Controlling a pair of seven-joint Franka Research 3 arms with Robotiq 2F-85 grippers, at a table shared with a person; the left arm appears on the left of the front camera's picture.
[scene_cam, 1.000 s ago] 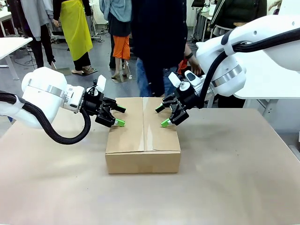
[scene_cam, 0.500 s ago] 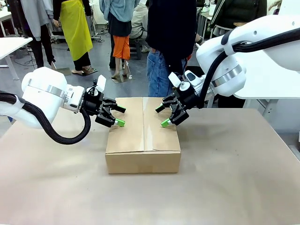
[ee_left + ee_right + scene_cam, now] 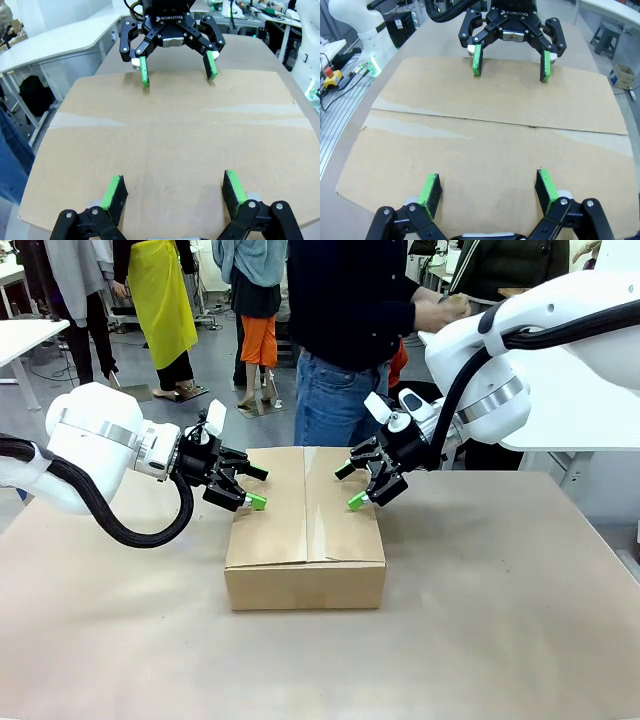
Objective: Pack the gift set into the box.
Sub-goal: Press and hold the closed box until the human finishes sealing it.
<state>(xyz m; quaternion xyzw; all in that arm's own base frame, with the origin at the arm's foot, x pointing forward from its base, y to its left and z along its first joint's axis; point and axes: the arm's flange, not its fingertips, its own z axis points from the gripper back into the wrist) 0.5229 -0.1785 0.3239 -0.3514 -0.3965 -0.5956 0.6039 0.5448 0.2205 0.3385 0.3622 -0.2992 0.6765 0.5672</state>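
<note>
Right now the box point(image 3: 305, 528) sits in the middle of the table point(image 3: 500, 620), its flaps folded down flat and some pale, broken marks point(image 3: 312, 502) running near to far along the centre seam. My left gripper point(image 3: 247, 487) hovers just over the box's left edge with its fingers spread and nothing between them; my right gripper point(image 3: 352, 486) hangs over the right half of the lid, likewise spread wide and empty. From my left wrist I look across the lid point(image 3: 170, 140) at the right gripper point(image 3: 176, 71) opposite, and from my right wrist I see the left gripper point(image 3: 511, 65) at the far edge of the lid point(image 3: 490, 145).

I judge the box stiff but light: corrugated card that will flex or dent if pinched hard on a flap. The top is smooth. Neither hand can span the body, so I would press in from the left and right walls together, low on the sides, or take a flap edge near a corner if it must open.

A person point(image 3: 350, 330) stands at the far side of the table.
</note>
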